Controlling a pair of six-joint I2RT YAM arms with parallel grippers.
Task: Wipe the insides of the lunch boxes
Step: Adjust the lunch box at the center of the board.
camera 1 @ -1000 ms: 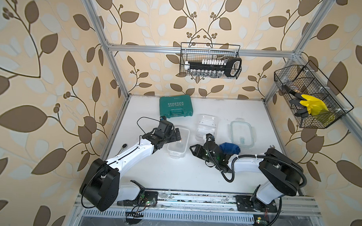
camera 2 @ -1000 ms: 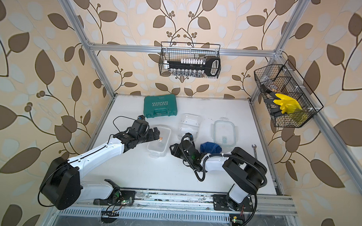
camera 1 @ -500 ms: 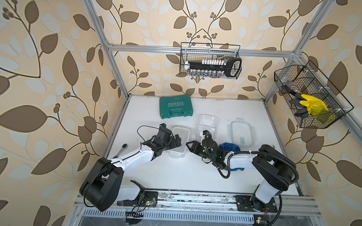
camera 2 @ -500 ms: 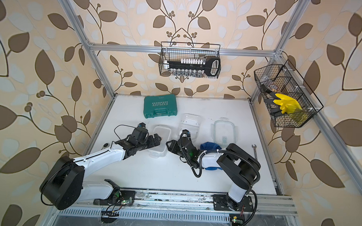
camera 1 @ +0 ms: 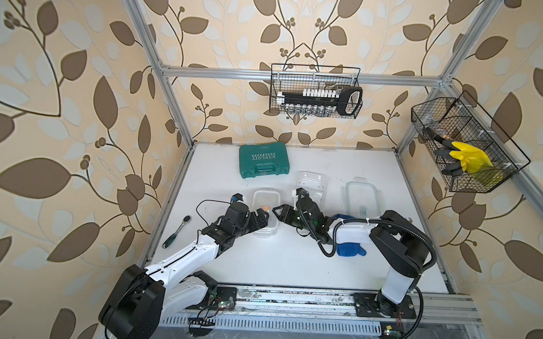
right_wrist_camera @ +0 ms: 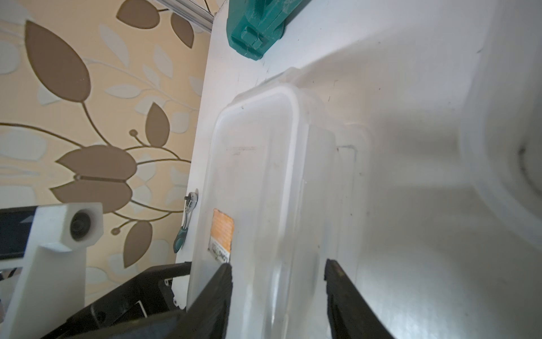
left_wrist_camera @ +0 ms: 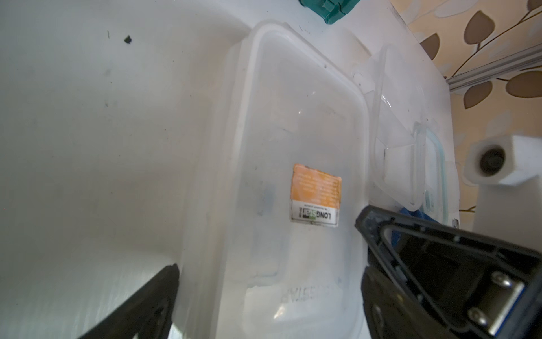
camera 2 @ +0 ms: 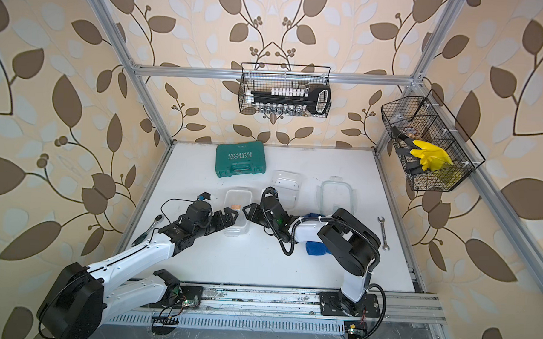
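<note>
Centre of a top view: an open clear lunch box (camera 1: 265, 207) with an orange sticker (left_wrist_camera: 316, 195) sits on the white bench (camera 1: 276, 263). The left gripper (camera 1: 261, 220), jaws wide apart, straddles its near end. The right gripper (camera 1: 278, 213), jaws apart, straddles one long wall without clearly pinching it. Neither holds the blue cloth (camera 1: 351, 250), lying lower right of centre. Best to pinch the thin wall lightly, keep the box flat, and free one arm for the cloth. Counted: two boxes, the second box (camera 1: 311, 182) further up; one green-rimmed lid (camera 1: 362, 196); one cloth; one teal case (camera 1: 262, 160).
</note>
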